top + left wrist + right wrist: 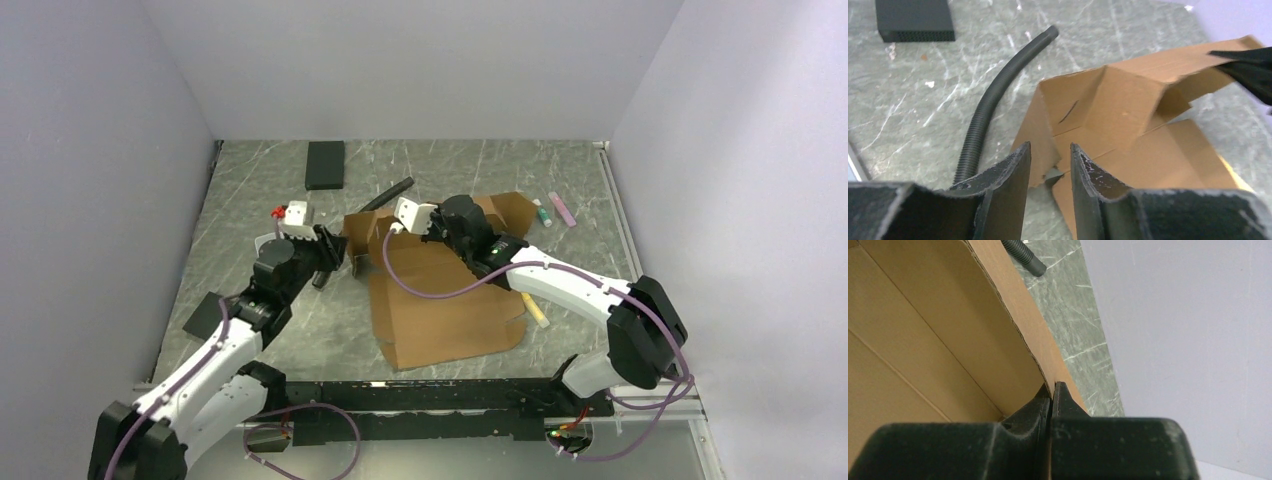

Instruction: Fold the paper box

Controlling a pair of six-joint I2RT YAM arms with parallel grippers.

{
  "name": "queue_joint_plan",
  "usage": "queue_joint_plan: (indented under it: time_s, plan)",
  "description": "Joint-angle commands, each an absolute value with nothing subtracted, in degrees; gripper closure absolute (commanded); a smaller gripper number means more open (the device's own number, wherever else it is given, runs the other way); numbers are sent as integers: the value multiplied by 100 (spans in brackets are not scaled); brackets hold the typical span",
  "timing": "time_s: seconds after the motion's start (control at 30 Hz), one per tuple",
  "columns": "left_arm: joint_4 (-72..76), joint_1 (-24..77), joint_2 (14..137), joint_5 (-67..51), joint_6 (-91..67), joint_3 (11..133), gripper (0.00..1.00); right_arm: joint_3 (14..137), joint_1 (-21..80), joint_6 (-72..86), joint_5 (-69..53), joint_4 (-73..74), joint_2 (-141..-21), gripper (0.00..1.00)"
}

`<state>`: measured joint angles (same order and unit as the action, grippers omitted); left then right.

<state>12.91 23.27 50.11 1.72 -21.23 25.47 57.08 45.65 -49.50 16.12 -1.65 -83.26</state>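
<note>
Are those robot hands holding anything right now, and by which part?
The right hand pinches the cardboard box by the edge of a raised flap. The left hand is open beside another flap's corner, gripping nothing.

Grey table [250, 190] w/ white scratches, pale walls [400, 60] round it. Far left: flat black block [325, 164]. Just right of it, a bendy black tube [387, 195] lies on the table. Far right: pink stick [562, 209] & a green-tipped one [541, 212], side by side. Nearer, right: yellow stick [534, 309]. Near left: flat black bit [205, 315].
</note>
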Motion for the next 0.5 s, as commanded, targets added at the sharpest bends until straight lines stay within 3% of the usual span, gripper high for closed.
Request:
queue_joint_plan:
  time_s: [0.0,0.17,0.37,0.47]
  plan:
    - [873,2303,4416,-356,-2290,3033,60,5590,4622,-4574,1464,26,-8479,100]
    - [195,2303,4475,-1002,-2616,3687,73,5640,4641,-4556,1529,58,-8561,100]
    - [608,2303,5209,-1449,-2869,3990,99,5668,4653,-4522,1504,98,-8584,100]
    - [549,2303,5779,-1506,-2839,4246,100,5682,4649,-4496,1490,123,-8580,100]
